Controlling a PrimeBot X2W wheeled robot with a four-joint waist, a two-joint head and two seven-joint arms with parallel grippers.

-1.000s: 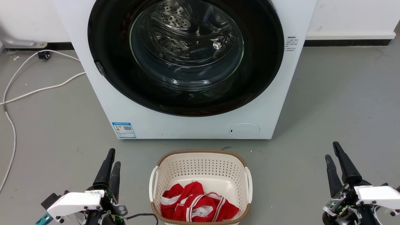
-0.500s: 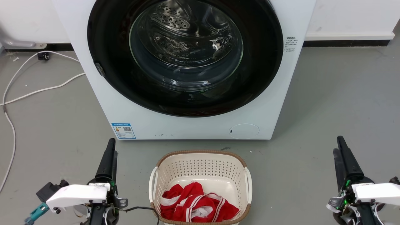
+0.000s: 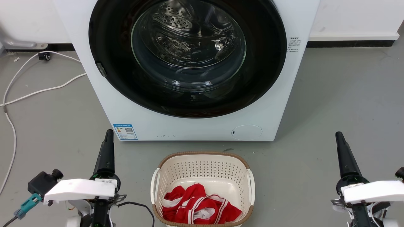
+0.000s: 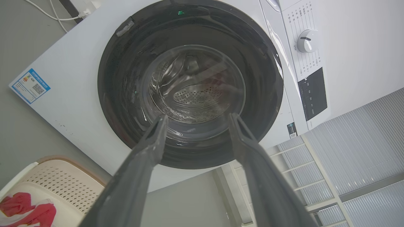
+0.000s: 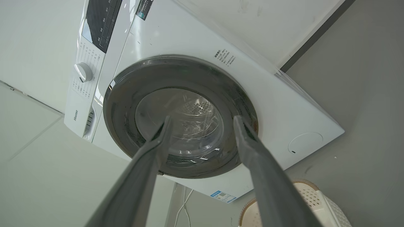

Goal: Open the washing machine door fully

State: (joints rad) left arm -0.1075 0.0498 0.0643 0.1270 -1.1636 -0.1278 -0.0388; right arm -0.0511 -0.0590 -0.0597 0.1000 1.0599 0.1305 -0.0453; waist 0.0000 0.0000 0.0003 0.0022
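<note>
Zero progress on the opening, going by what shows.

Head view: the washing machine door (image 3: 187,58) sits shut, flush in the white machine front (image 3: 271,108), straight ahead. The left gripper (image 3: 108,135) and right gripper (image 3: 339,137) stand low on either side of a laundry basket (image 3: 202,155), well apart from the door and touching nothing. They are seen edge-on, so their spread is not readable here.

Left wrist view: left fingers (image 4: 148,151) are spread with nothing between them. The door lies beyond, closed.

Right wrist view: right fingers (image 5: 150,157) are likewise spread and empty. The door is seated in its frame.

Outstanding, by judgement: the approach, catching the door's edge and swinging it wide, which is the whole task.
</note>
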